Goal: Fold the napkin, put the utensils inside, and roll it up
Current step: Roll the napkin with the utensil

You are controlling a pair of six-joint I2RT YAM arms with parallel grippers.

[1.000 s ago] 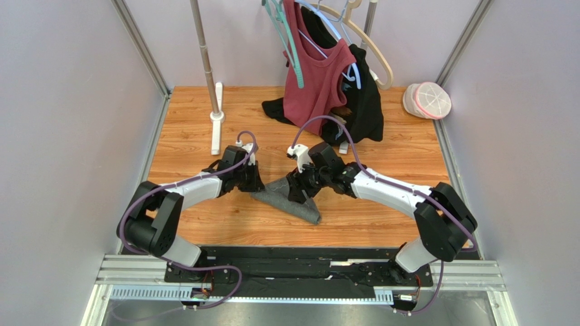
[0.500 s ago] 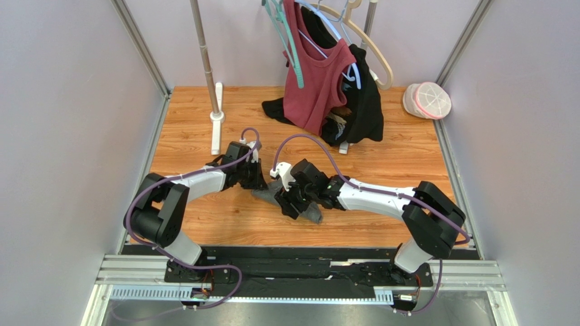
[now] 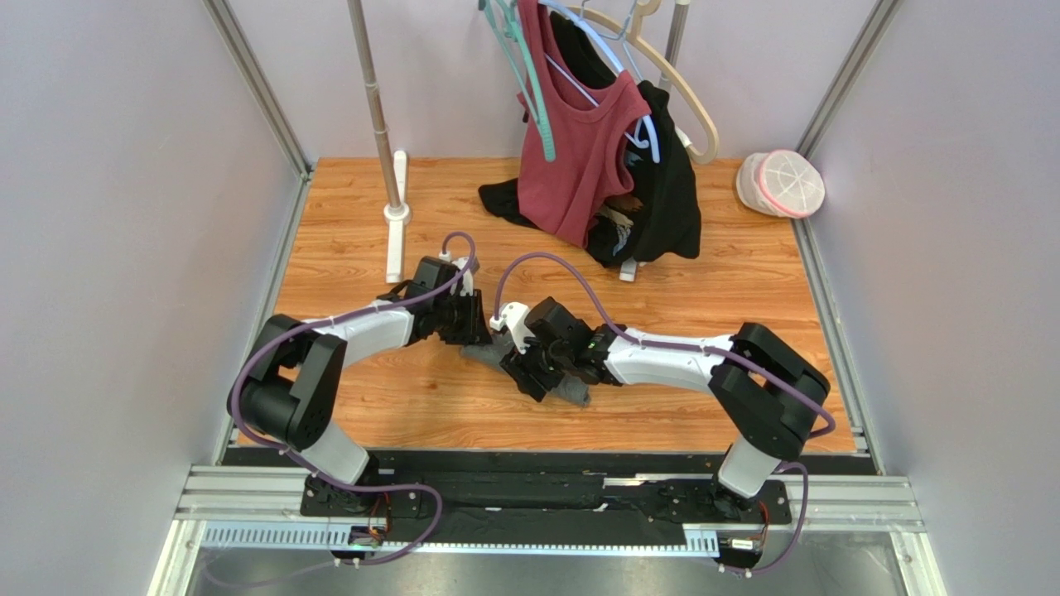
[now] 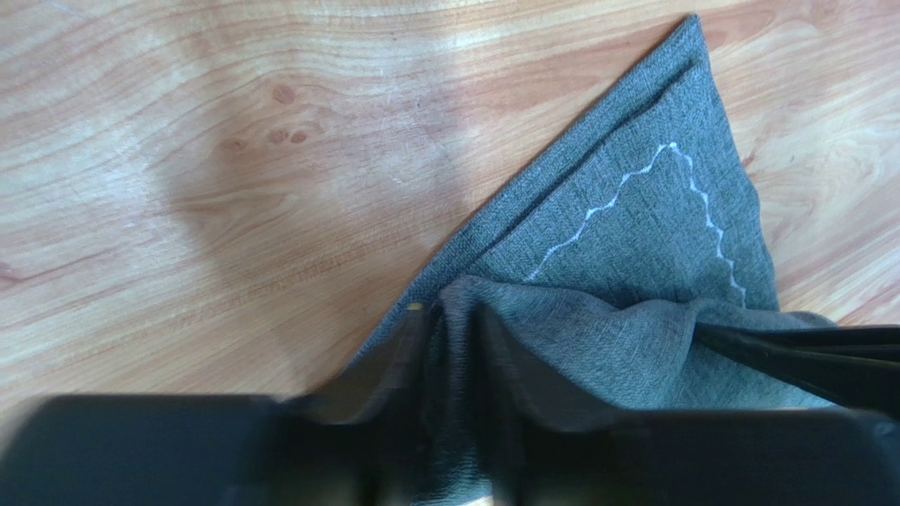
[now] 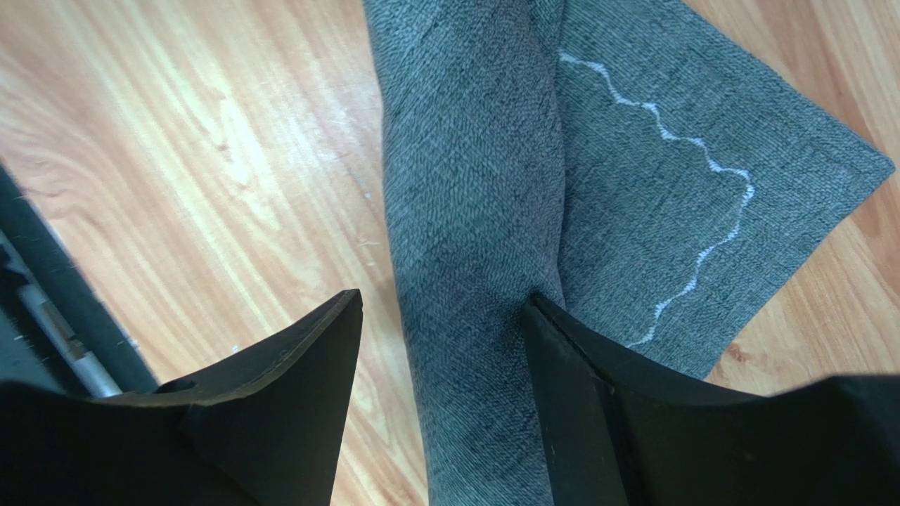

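The dark grey napkin [image 3: 572,392] lies bunched into a narrow roll on the wooden table between my two grippers. In the left wrist view the napkin [image 4: 634,242] shows a folded corner with wavy white stitching. My left gripper [image 4: 454,348] is slightly open around a ridge of the cloth at the roll's far-left end [image 3: 473,335]. My right gripper [image 5: 442,311] is open and straddles the rolled napkin [image 5: 470,211], its right finger [image 5: 570,358] against the roll's side. The spoon is hidden; only a tiny gold speck [image 4: 415,308] shows at the fold's edge.
A clothes rack pole [image 3: 373,99] with a white foot [image 3: 396,230] stands at the back left. A maroon top [image 3: 579,149] and a black garment [image 3: 669,199] hang on hangers at the back centre. A pink-white cap [image 3: 781,184] lies at the back right.
My right gripper has moved slightly nearer along the napkin, and the cloth has bunched from a wide flap into a narrow roll. My left gripper has stayed almost in place.
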